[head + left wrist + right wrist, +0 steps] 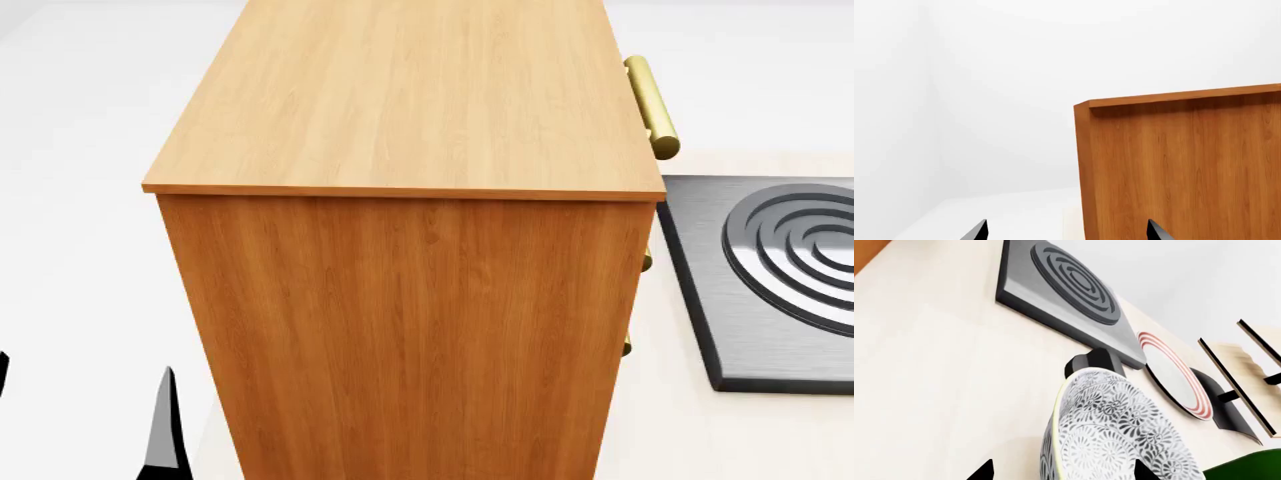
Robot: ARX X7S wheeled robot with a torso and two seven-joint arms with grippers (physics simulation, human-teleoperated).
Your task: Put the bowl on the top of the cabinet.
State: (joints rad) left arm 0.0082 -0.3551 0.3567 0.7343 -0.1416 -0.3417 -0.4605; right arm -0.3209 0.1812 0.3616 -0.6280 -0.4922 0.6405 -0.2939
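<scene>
The bowl (1121, 432), white with a dark leaf pattern and a thin yellowish rim, rests on the pale counter (934, 390) in the right wrist view. My right gripper (1062, 472) is open and straddles the rim, one fingertip outside the bowl and one over its inside. The orange-brown cabinet (400, 100) fills the head view, its flat top bare. My left gripper (1067, 232) is open and holds nothing, low beside the cabinet's side (1181, 170). One of its fingers (163, 430) shows at the head view's lower left. Neither the bowl nor the right gripper appears in the head view.
A grey stove plate (781, 270) with ringed burner lies right of the cabinet, below a brass handle (651, 105). Past the bowl are that stove plate (1067, 285), a red-ringed plate (1174, 372), a pale rack (1244, 365) and something green (1247, 467).
</scene>
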